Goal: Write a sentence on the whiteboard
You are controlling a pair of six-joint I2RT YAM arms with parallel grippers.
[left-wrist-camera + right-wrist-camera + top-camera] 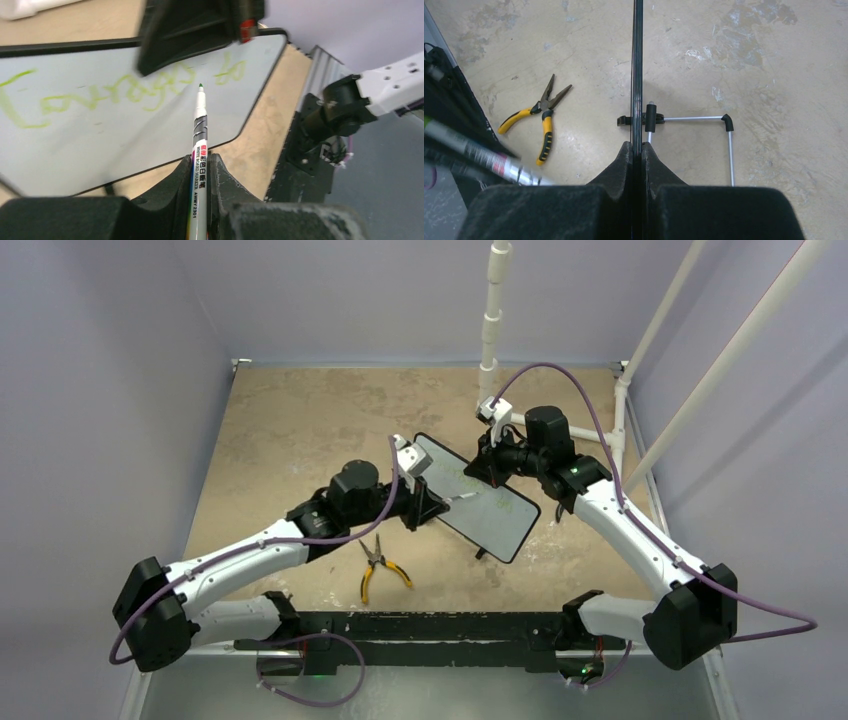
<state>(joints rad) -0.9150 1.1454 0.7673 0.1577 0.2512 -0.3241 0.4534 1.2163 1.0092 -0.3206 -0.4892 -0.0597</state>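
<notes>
The writing step is under way. The whiteboard [492,512] stands propped about the middle of the worktop, a little toward the right edge, leaning back on its wire stand [689,118]. The right gripper [637,148] steadies it from behind, jaws pressed together on the top edge of the black frame. The left gripper [200,164] pinches a marker [198,142] by its barrel, with the green tip aimed at the board face just below the lettering; I cannot tell whether the tip touches the surface.

The sentence [125,92] shows on the left wrist view as one row of pale green scrawl running across the board and ending in a short word near the right edge. I cannot make out a second row from here.

By my reading, the next move calls for setting the tip gently on bare board under the start of the row, then drawing steady strokes while the right arm holds the frame firm against the push.

Counted: one whiteboard, one marker, one pair of yellow-handled pliers [381,566] lying toward the near edge, and two arms.
</notes>
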